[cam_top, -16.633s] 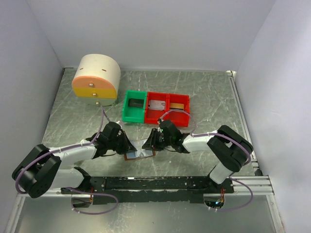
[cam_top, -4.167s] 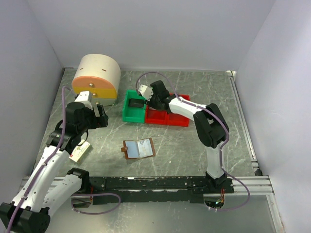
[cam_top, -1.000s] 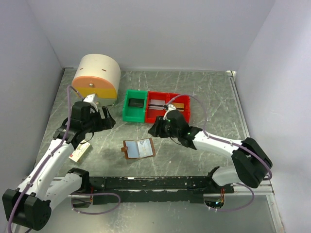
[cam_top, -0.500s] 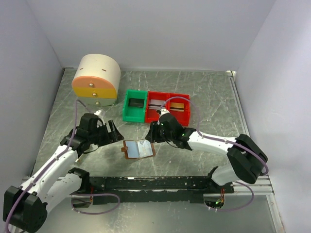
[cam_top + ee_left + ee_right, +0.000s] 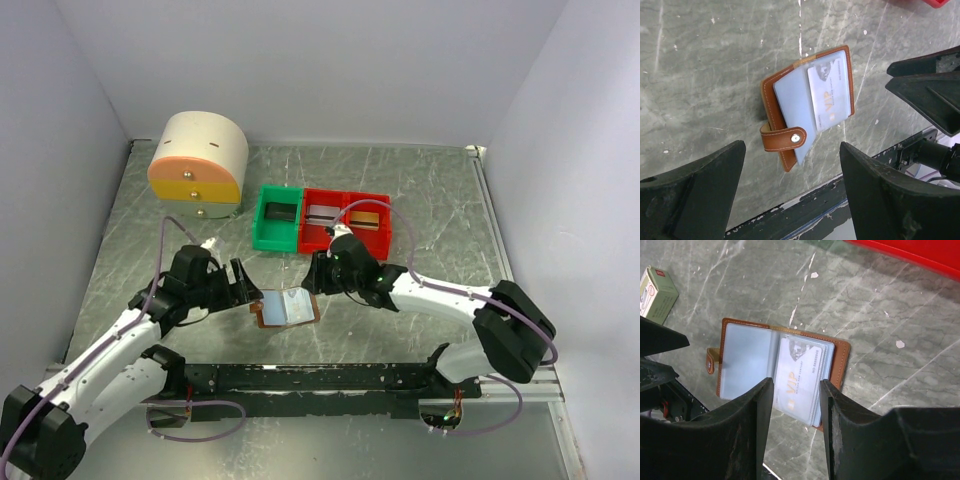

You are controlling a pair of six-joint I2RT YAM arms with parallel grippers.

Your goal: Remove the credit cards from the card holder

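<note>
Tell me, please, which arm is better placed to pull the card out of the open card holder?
Right, probably. The right gripper is open over the card, which sits in the card holder on that side; the left gripper, also open, faces the tab edge, better for steadying.

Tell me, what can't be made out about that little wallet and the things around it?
1. Card holder: the right wrist view shows one VIP card; stacked sleeves hide any beneath.
2. Fine print on it: too small everywhere.
3. White-and-red box: cut off by the right wrist view's left edge.
4. Green bin and red bin contents: too small from the top view.
</note>
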